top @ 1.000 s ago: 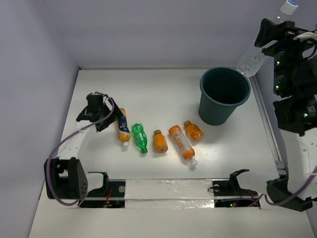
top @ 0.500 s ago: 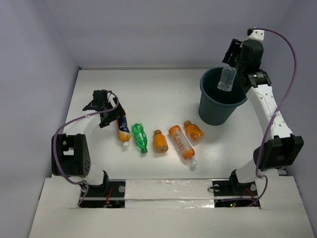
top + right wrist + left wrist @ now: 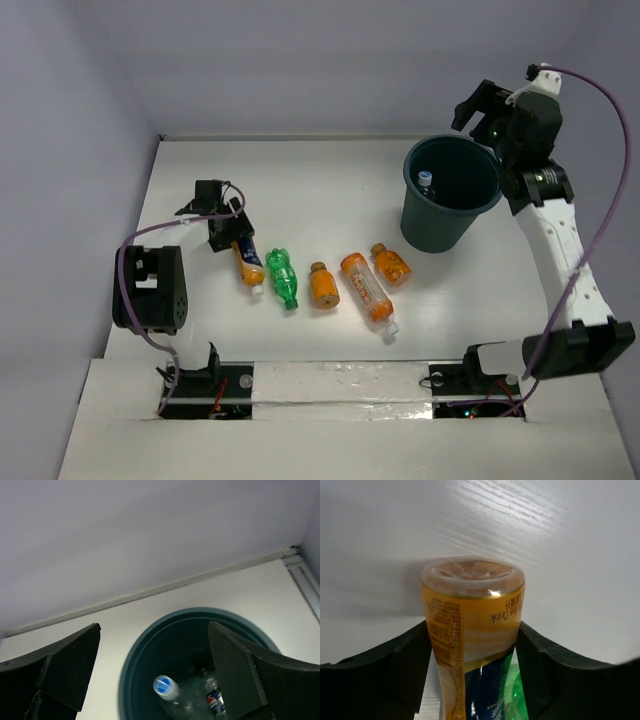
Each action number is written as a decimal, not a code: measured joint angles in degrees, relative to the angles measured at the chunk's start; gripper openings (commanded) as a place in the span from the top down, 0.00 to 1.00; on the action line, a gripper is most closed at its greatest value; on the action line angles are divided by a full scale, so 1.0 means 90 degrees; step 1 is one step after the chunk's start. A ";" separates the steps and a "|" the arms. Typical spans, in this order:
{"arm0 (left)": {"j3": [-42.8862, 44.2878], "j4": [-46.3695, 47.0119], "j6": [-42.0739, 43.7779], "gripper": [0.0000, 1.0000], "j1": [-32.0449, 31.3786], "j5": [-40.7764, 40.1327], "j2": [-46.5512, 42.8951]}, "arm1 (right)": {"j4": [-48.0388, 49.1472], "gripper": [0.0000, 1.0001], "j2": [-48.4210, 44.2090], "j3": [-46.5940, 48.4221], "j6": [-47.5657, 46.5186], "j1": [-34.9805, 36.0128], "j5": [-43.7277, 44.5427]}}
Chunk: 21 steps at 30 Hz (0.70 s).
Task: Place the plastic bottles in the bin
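Note:
My left gripper [image 3: 226, 226] is shut around the base end of a long orange labelled bottle [image 3: 248, 262], which lies on the table; in the left wrist view the bottle [image 3: 472, 610] fills the gap between both fingers. A green bottle [image 3: 283, 278] lies right beside it and also shows in the left wrist view [image 3: 520, 695]. A stubby orange bottle [image 3: 323, 285], a second long orange bottle [image 3: 366, 288] and another stubby orange one [image 3: 391, 264] lie in a row. My right gripper [image 3: 487, 108] is open and empty above the teal bin [image 3: 450, 225]. Inside the bin [image 3: 127, 665] lie a clear bottle [image 3: 167, 689] and a dark-labelled bottle [image 3: 215, 700].
White walls enclose the table on the left, back and right. A metal rail [image 3: 540, 250] runs along the right edge by the bin. The arm bases sit on a taped strip [image 3: 340, 385] at the near edge.
My right gripper has let go of the clear bottle, which now lies in the bin, and has drawn back up and right. My left gripper has closed in on the orange bottle's base.

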 measured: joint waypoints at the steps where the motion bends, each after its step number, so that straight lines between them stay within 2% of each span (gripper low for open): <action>1: 0.0000 0.0036 -0.0032 0.51 0.0000 0.0015 0.0010 | -0.0027 0.09 -0.0228 -0.0090 0.0070 0.0000 -0.0114; 3: 0.0000 0.0121 -0.0032 0.65 0.0000 0.0034 0.0012 | -0.0012 0.11 -0.0709 -0.0323 0.0233 0.0000 -0.0357; 8: 0.0090 0.0034 -0.0039 0.68 0.0000 -0.0051 -0.0102 | 0.0002 0.12 -0.1960 -0.1127 0.0542 0.0000 -0.0998; 11: 0.0427 -0.0325 -0.0002 0.69 0.0000 -0.0192 -0.0393 | -0.0053 0.13 -0.2543 -0.1603 0.0631 0.0000 -0.1256; 12: 0.0828 -0.0627 0.0029 0.70 0.0002 -0.0282 -0.0617 | -0.0095 0.15 -0.2735 -0.1773 0.0656 0.0000 -0.1326; 15: 0.2062 -0.1056 0.0041 0.71 -0.0044 -0.0393 -0.1039 | -0.0270 0.28 -0.3208 -0.2208 0.0724 0.0000 -0.1445; 16: 0.2582 -0.1088 0.0022 0.71 -0.0080 -0.0423 -0.1158 | -0.0362 0.44 -0.3337 -0.2319 0.0755 0.0000 -0.1472; 18: 0.3599 -0.1149 -0.0083 0.71 -0.0340 -0.0503 -0.1311 | -0.0493 0.57 -0.3628 -0.2589 0.0811 0.0000 -0.1511; 19: 0.4046 -0.1122 -0.0158 0.71 -0.0559 -0.0527 -0.1365 | -0.0580 0.68 -0.3776 -0.2727 0.0872 0.0000 -0.1525; 21: 0.4966 -0.1059 -0.0350 0.71 -0.1219 -0.0549 -0.1399 | -0.0738 0.77 -0.4073 -0.3028 0.0967 0.0000 -0.1525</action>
